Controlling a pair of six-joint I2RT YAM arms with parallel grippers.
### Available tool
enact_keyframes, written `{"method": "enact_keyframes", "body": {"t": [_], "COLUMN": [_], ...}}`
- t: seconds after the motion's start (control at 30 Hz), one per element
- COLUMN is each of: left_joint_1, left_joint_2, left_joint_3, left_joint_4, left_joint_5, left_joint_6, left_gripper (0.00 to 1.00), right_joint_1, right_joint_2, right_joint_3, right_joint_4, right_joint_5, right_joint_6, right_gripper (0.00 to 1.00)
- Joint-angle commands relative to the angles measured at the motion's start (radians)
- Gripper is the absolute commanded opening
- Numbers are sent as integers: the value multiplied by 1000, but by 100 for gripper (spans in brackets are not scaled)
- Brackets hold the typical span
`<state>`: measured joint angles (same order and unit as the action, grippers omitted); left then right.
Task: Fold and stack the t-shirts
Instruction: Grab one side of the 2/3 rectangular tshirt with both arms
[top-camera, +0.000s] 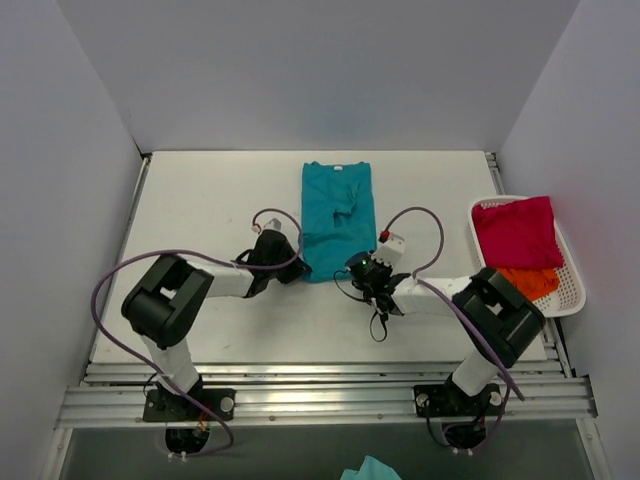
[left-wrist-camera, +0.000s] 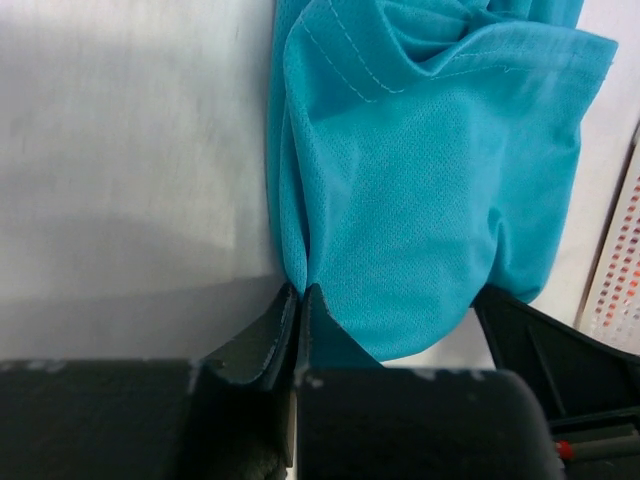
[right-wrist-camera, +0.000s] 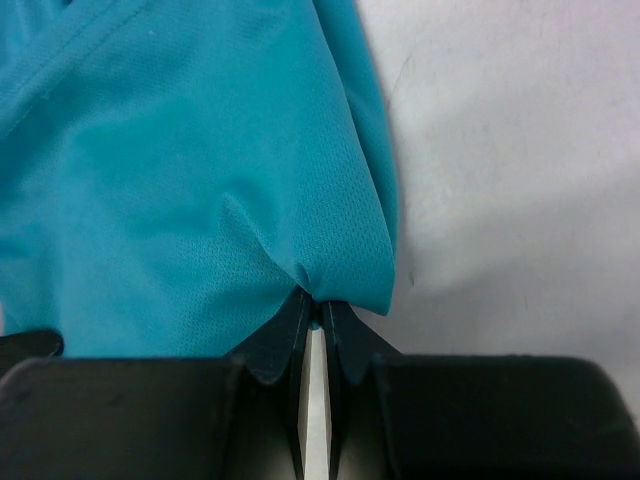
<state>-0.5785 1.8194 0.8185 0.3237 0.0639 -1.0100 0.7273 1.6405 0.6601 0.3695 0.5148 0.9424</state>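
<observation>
A teal t-shirt lies folded lengthwise into a narrow strip in the middle of the table, collar at the far end. My left gripper is shut on its near left corner, where the teal cloth bunches at the pinched fingertips. My right gripper is shut on the near right corner, and the teal cloth puckers into its closed tips. A crimson-magenta t-shirt lies on an orange t-shirt in the basket.
A white slotted plastic basket stands at the right edge of the table. Purple cables loop over both arms. White walls enclose the table on three sides. A scrap of teal cloth shows below the front rail.
</observation>
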Motion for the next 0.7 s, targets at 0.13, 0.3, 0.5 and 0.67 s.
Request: {"method": "enact_keyframes", "body": {"t": [0.13,0.3,0.5,0.67], "left_joint_1": [-89,-126,-127,-104], "left_joint_2": [-213,-382,-591,-631], "left_joint_3": [-127,-171,-121,14], "left_joint_4": [-184,-277,-464,-549], "left_joint_5": [-39,-55,-156,-202], "left_joint_6": [-18,-35,-13,22], "left_gripper": [2,2,2,3], "right_joint_1": [141,250,288,282], "right_joint_2": [-272,-395,-430,-392], "right_joint_3": [-33,-21,50,162], "right_joint_4": [-262,-418,-524,-578], "right_joint_5": [74,160,226,286], "right_joint_6": [84,142,158,110], "right_gripper": [0,0,0,0]}}
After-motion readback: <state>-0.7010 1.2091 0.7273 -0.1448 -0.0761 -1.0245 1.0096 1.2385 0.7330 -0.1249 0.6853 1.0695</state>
